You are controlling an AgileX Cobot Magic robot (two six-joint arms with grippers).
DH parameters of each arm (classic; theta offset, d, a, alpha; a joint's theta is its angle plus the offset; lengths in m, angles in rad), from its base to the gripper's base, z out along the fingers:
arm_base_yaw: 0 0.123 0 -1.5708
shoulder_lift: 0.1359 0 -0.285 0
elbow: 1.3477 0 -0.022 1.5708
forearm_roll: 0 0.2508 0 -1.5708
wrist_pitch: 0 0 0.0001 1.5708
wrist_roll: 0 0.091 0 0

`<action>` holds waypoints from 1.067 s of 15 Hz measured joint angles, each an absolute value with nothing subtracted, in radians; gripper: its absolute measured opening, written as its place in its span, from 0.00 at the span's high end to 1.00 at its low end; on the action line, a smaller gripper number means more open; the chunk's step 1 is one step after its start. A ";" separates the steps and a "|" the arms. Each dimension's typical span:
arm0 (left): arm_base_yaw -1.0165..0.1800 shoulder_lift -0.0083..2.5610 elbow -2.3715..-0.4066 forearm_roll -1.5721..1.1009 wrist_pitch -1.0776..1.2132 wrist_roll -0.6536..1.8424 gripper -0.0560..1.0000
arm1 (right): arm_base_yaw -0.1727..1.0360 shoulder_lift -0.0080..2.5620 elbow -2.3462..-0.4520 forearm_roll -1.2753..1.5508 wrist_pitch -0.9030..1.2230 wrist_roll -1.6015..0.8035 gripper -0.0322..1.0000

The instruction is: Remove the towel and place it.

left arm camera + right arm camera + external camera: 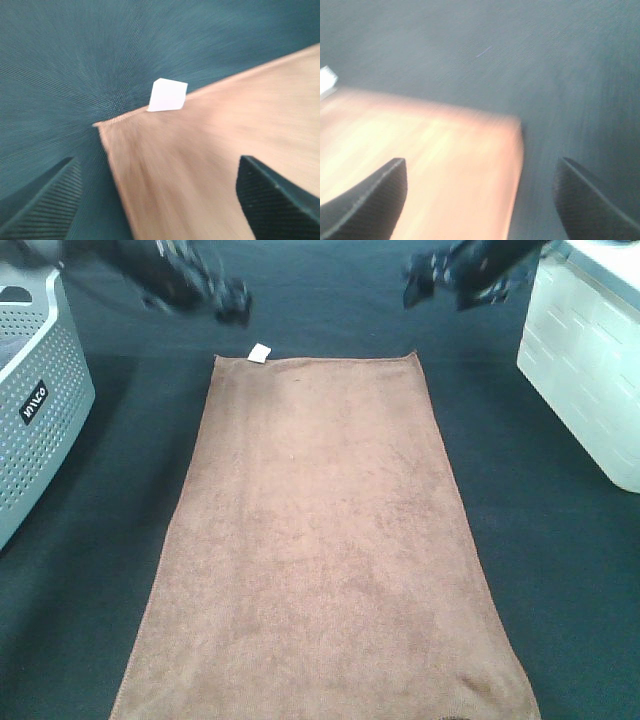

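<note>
From the high camera, one towel (320,550) lies spread flat on the desk (520,520), a long brown plush rectangle with a stitched hem and a single small white tag (259,352) sticking out at its far left corner. Its near end runs out of the picture. The desk is covered in dark teal cloth. One grey perforated basket (35,400) stands at the left edge and one white box (590,370) at the right. Two grippers hang beyond the towel's far edge, both blurred: the left gripper (232,302) near the tag corner, the right gripper (440,282) beyond the other far corner. Neither touches the towel.

In the left wrist view, the left gripper (160,200) shows two dark ribbed fingers (45,200) spread wide with nothing between them. Below lies the towel corner (210,165), with the tag (167,95) standing at its hem against the teal cloth.

In the right wrist view, the right gripper (480,200) has its two fingers (367,200) likewise wide apart and empty, above the towel's other far corner (445,165). The picture is smeared; a sliver of the tag (327,79) shows at the edge.
</note>
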State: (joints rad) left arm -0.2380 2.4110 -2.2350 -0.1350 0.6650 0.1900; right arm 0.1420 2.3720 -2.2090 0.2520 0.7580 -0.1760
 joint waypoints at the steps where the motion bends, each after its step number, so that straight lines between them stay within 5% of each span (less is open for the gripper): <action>1: -0.236 2.339 -2.235 -0.114 0.765 0.176 0.19 | 0.142 2.302 -2.209 0.222 0.861 -0.155 0.25; 8: 0.043 2.032 -2.236 0.000 1.182 0.045 0.19 | 0.049 1.993 -2.209 0.051 1.181 -0.067 0.27; 12: 0.078 1.913 -2.145 -0.013 1.210 0.059 0.19 | 0.050 1.874 -2.114 0.036 1.211 -0.032 0.30; 16: 0.078 1.496 -1.609 -0.018 1.151 0.049 0.19 | 0.051 1.456 -1.634 0.039 1.212 0.022 0.30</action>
